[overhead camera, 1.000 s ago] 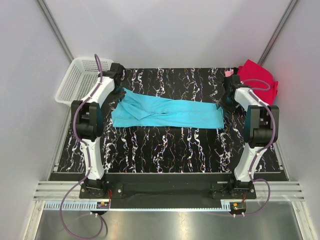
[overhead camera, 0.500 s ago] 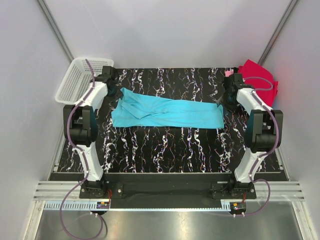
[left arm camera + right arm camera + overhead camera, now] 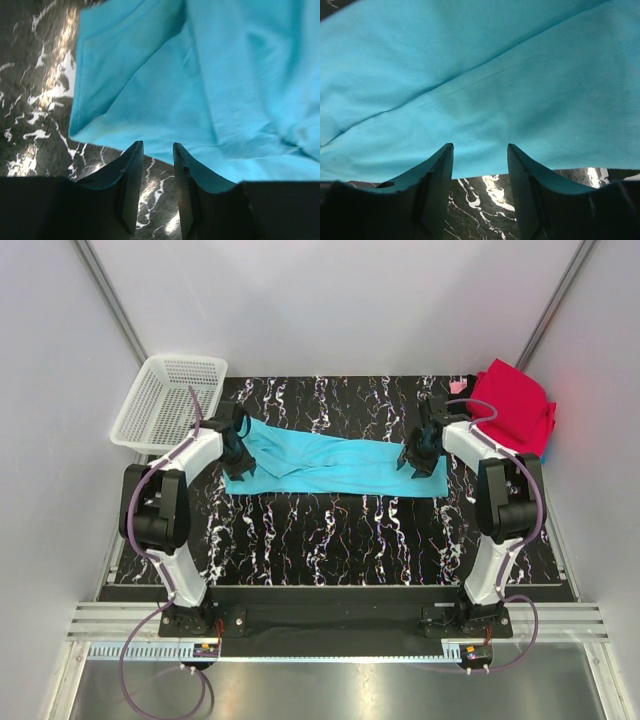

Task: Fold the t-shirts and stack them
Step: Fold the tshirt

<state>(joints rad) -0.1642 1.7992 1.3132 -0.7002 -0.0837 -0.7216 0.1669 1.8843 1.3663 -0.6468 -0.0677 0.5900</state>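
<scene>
A turquoise-blue t-shirt (image 3: 335, 465) lies folded into a long band across the middle of the black marbled table. My left gripper (image 3: 238, 452) hovers at its left end, and my right gripper (image 3: 415, 455) hovers over its right end. In the left wrist view the left gripper (image 3: 157, 150) is open by a narrow gap, with bare table between the fingers and the turquoise cloth (image 3: 225, 75) just beyond the tips. In the right wrist view the right gripper (image 3: 480, 150) is open wider, its tips at the hem of the turquoise cloth (image 3: 480, 75). Neither gripper holds anything.
A crimson red t-shirt (image 3: 515, 405) lies heaped at the back right corner, with a bit of pink cloth (image 3: 458, 386) beside it. A white mesh basket (image 3: 165, 400) stands at the back left, off the table's edge. The near half of the table (image 3: 330, 540) shows bare marble.
The left gripper has swung from the far end of the turquoise shirt towards its near edge, and the right gripper has moved inward over its right end. The left jaws have opened. The shirt lies as before.
</scene>
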